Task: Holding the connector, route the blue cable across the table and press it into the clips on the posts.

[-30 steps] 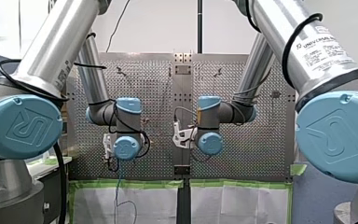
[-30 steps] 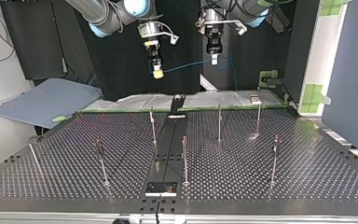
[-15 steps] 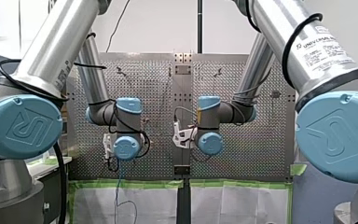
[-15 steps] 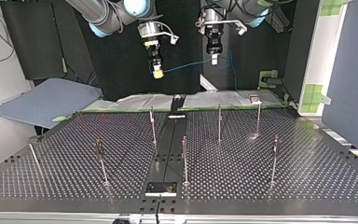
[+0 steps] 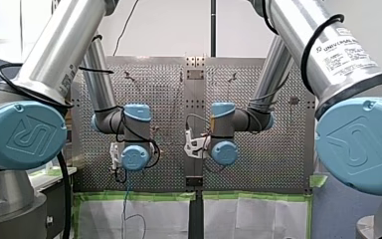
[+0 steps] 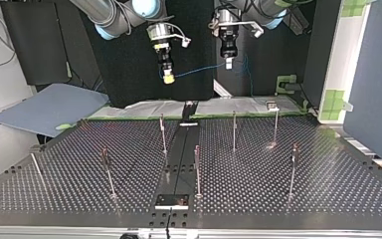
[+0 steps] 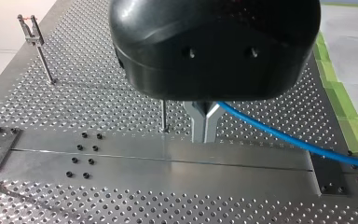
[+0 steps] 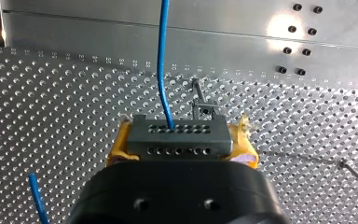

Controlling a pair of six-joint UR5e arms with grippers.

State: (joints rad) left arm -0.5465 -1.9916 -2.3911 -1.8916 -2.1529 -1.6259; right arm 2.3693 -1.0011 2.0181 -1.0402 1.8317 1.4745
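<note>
Wrist views only: right gripper (image 8: 182, 142) pinches dark perforated connector (image 8: 179, 136), left gripper (image 7: 204, 127) clamps thin blue cable (image 7: 284, 136); both high above slim metal posts (image 6: 234, 130).

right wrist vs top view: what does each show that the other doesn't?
Right wrist only: the connector clamped between yellow pads, its rows of holes, and the cable entering it. Top only: both arms together, my right gripper and my left gripper up off the table, the cable slung between them, and the full spread of posts. Both: blue cable, perforated table, at least one post.
</note>
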